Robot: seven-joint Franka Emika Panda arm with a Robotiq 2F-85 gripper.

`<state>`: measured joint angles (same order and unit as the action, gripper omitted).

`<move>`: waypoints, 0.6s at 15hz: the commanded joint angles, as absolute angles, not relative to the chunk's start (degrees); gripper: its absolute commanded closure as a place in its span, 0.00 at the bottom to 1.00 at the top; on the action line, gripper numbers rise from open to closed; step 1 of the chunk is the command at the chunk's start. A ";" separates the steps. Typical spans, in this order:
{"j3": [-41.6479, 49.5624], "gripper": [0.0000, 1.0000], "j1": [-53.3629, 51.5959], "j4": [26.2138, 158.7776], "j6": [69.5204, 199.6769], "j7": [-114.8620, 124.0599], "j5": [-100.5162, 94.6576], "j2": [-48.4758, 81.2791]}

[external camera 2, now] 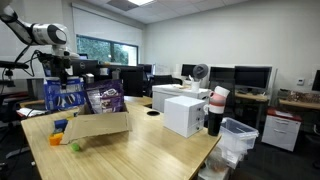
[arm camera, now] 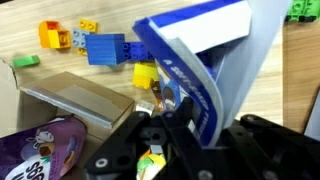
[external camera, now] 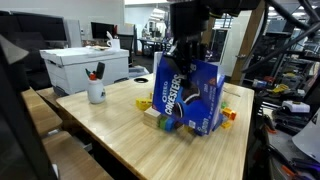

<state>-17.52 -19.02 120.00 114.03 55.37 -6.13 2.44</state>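
My gripper (external camera: 186, 62) comes down from above and is shut on the top edge of a tall blue Oreo cookie package (external camera: 187, 97), which hangs tilted above the wooden table (external camera: 110, 135). In the wrist view the package's blue and white wall (arm camera: 195, 60) runs between the black fingers (arm camera: 176, 124), with the gripper (arm camera: 205, 130) clamped on it. In an exterior view the same gripper (external camera 2: 64, 78) holds the package (external camera 2: 62, 98) at the table's far end. Its lower edge is in view there.
Toy blocks lie below the package: blue (arm camera: 105, 48), yellow (arm camera: 55, 35), green (arm camera: 25, 61). An open cardboard box (external camera 2: 96, 125) and a purple snack bag (external camera 2: 105, 100) stand close by. A white mug with pens (external camera: 96, 93), a white box (external camera 2: 184, 115) and stacked cups (external camera 2: 214, 118) are farther off.
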 commanded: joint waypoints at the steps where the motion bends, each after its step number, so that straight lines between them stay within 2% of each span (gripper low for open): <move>1: -18.31 0.94 -19.39 124.36 114.48 53.37 -3.67 -1.63; 9: -19.40 0.94 -19.44 129.91 116.66 52.50 0.97 -5.56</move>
<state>-19.38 -19.67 126.47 114.53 55.37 -2.52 -2.37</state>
